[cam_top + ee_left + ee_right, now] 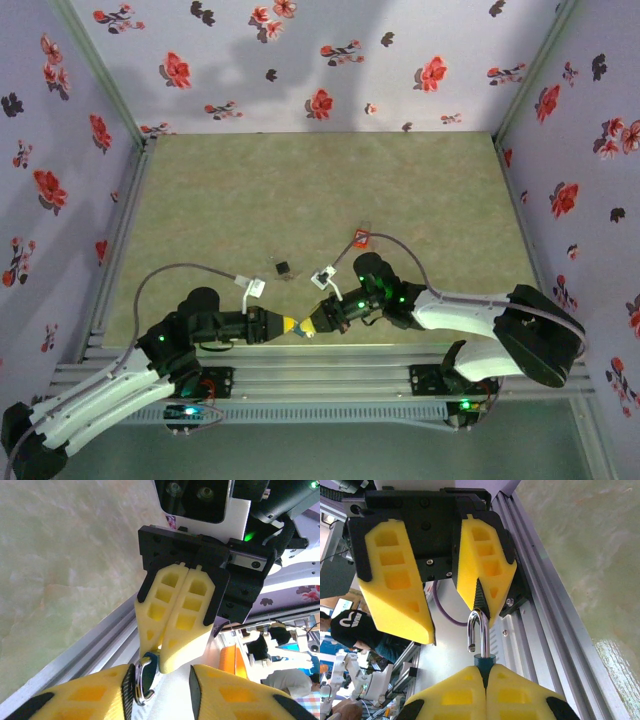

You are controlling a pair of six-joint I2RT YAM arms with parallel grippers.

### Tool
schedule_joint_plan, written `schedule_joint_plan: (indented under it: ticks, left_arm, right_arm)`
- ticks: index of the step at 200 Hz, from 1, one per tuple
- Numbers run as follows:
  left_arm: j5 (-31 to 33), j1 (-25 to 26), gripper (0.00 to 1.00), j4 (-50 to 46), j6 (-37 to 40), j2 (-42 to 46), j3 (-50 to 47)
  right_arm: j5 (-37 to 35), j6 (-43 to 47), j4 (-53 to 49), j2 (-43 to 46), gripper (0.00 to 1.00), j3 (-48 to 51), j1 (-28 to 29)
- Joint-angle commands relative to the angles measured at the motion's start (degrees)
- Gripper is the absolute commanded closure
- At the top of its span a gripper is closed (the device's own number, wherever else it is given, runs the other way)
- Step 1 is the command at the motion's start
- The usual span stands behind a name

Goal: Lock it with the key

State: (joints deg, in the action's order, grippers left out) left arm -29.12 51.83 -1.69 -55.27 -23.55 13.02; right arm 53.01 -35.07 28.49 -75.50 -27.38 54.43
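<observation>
We see the two arms meet tip to tip at the near edge of the green table [250, 190], close to the aluminium rail [330, 372] that runs along it. The right gripper [484, 676] is fully closed on the dark teal body of the padlock [484, 661] and holds it clear of the table, with the silver shackle [470, 630] pointing straight out towards the other arm. The left gripper [161, 677] faces it head-on with its yellow fingers [482, 565] partly apart. The shackle sits between them, lying against one finger, while the opposite finger stands clear of it, so this gripper has no firm hold on anything. From the left wrist we see the shackle's loop pressed beside the inner face of one pad, with the right gripper's closed fingers directly behind it. Further out on the table, well apart from both grippers, lies a small dark object [283, 268]. It is too small for us to tell whether it is the key.
</observation>
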Motion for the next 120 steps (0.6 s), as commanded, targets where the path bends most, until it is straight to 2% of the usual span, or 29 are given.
schedule_joint_plan:
  ticks: [1, 78, 96, 120]
  left_arm:
    - [-1.9, -0.8, 0.68, -0.3, 1.3, 0.5, 0.1]
    - [-2.7, -2.9, 0.78, -1.8, 2.1, 0.7, 0.7]
    - [-3.5, -3.1, 0.77, -1.1, 1.8, 0.7, 0.3]
    - [-4.5, -3.1, 0.7, 0.6, 0.8, 0.7, -0.5]
  right_arm:
    - [1.7, 0.6, 1.0, 0.1, 1.0, -1.5, 0.6]
    - [1.7, 0.8, 0.8, 0.3, 1.0, -1.5, 0.9]
    - [1.6, 0.8, 0.7, 0.3, 1.0, -1.5, 0.9]
    - [1.3, 1.0, 0.3, 0.3, 1.0, -1.5, 0.9]
